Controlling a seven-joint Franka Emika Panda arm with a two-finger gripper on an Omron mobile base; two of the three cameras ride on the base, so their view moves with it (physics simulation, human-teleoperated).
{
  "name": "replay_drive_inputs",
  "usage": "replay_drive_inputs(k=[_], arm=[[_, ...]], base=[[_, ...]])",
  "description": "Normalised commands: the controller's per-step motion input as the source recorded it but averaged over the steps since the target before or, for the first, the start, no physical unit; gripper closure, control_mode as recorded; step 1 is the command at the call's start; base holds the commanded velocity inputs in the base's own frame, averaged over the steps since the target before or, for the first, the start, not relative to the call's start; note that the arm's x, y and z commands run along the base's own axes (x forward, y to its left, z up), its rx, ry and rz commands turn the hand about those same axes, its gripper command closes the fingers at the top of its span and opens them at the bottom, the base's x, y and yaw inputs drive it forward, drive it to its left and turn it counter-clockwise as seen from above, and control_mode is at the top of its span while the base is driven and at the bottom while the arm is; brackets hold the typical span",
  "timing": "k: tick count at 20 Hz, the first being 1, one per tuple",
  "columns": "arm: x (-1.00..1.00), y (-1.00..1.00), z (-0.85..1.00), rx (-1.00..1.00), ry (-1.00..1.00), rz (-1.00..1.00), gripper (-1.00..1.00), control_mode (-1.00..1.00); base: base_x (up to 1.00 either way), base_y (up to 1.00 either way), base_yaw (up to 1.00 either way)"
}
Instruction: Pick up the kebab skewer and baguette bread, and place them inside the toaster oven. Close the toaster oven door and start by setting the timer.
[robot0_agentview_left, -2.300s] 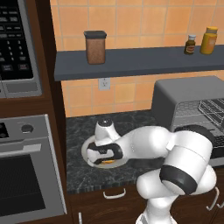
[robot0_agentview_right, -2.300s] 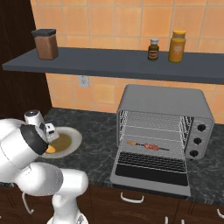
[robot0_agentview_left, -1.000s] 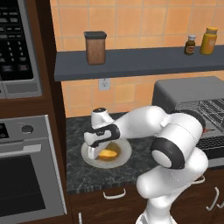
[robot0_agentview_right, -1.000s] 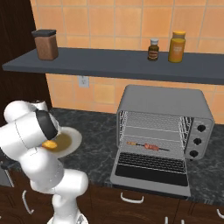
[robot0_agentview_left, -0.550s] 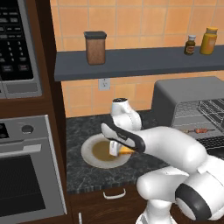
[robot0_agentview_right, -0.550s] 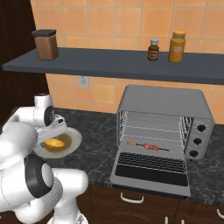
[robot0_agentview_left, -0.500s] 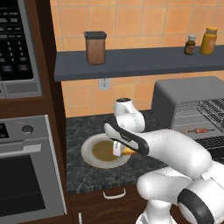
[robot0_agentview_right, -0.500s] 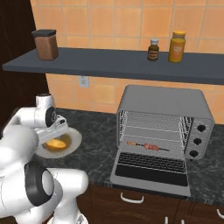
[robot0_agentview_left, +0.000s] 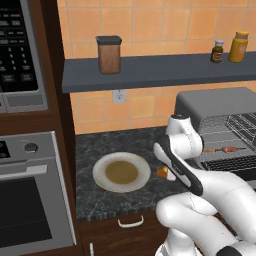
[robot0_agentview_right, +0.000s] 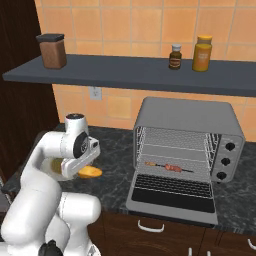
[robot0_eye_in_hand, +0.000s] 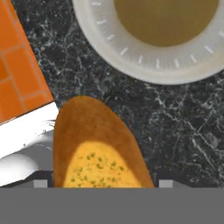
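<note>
Your end effector (robot0_agentview_right: 86, 169) holds the small golden-orange oval baguette bread (robot0_agentview_right: 90, 173) above the dark counter (robot0_agentview_left: 115, 200), near its front edge. It looks light and crusty; keep the hold mid-loaf.

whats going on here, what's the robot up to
The robot's pincer is carrying the baguette bread above the counter, off the plate and on the way toward the toaster oven. The kebab skewer already lies on the oven's rack, and the toaster oven door hangs open. The timer isn't set yet.
</note>
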Motion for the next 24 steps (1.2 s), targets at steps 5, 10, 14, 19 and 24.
replay_drive_inputs(k=[5,10,14,19,24], arm=[[0.0,-1.0,0.25,0.03,0.0,0.07,1.0,-1.0],[0.03,-1.0,0.11,0.03,0.01,0.04,1.0,-1.0],[0.2,-1.0,0.05,0.04,0.0,0.04,1.0,-1.0],[0.36,-1.0,0.08,0.07,0.01,0.06,1.0,-1.0],[0.59,-0.72,0.1,0.1,0.01,0.09,1.0,-1.0]], base=[[0.0,0.0,0.0],[0.0,0.0,0.0],[0.0,0.0,0.0],[0.0,0.0,0.0],[0.0,0.0,0.0]])
